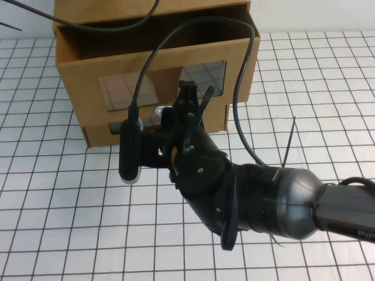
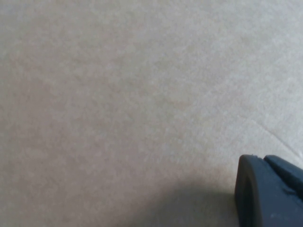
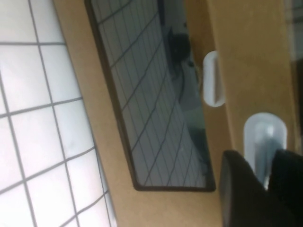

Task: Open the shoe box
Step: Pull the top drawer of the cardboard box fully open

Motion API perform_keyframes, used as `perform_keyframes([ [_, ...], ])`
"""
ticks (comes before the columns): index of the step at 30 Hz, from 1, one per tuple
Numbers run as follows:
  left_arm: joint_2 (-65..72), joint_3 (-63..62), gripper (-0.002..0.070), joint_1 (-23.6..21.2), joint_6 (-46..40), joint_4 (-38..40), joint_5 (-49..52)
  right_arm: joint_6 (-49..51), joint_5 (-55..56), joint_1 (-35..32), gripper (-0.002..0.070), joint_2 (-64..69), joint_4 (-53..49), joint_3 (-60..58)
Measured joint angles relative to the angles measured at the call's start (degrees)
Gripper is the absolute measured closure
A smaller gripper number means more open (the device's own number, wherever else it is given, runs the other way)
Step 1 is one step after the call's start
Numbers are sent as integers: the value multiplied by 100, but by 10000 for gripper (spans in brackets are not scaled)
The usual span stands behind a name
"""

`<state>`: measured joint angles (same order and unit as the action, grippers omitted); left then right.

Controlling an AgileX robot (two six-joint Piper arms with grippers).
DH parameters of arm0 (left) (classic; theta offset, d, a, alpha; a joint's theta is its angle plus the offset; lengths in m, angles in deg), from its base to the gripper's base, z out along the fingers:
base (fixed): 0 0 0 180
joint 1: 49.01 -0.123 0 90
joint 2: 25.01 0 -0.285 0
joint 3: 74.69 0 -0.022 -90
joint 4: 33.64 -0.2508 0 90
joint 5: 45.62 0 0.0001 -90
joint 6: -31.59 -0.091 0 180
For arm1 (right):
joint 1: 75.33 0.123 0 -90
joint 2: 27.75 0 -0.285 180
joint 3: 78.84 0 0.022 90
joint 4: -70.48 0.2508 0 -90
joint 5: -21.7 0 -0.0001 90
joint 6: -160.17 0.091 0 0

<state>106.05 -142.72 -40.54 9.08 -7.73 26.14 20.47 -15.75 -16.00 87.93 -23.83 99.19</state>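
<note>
Cardboard shoe box [image 1: 158, 70] sits at the far side of a white, grid-lined bench [image 1: 53, 205], left of centre, its top running out past the high view's upper edge. Its long side lies left to right, and the wide face with a clear window [image 1: 161, 85] is turned toward the robot. Open bench lies to the box's left, to its right and across the near side, except where the right arm reaches in from the near right. A black cable [image 1: 243, 76] loops across the box's front right corner. The right pincer [image 1: 196, 95] is at the front face by the window's lower edge, jaws narrow and closed on a pale translucent pull tab [image 3: 265, 135]. A second white tab [image 3: 211, 79] is just beside it. The left pincer [image 2: 270, 194] is close against plain brown cardboard; whether it is wide or narrow cannot be told.
</note>
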Motion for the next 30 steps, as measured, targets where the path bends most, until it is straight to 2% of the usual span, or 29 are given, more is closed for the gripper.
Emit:
perform_keyframes([
  [3,0,0,677,0,0,0,0,12,-88,0,557,71,-14,0],
  [12,0,0,677,0,0,0,0,12,-181,0,663,90,-65,0],
  [18,0,0,677,0,0,0,0,12,-234,45,668,90,-54,0],
  [24,0,0,677,0,0,0,0,-216,-430,345,670,-129,410,-42],
  [30,0,0,677,0,0,0,0,-283,-498,661,672,-608,524,-673],
])
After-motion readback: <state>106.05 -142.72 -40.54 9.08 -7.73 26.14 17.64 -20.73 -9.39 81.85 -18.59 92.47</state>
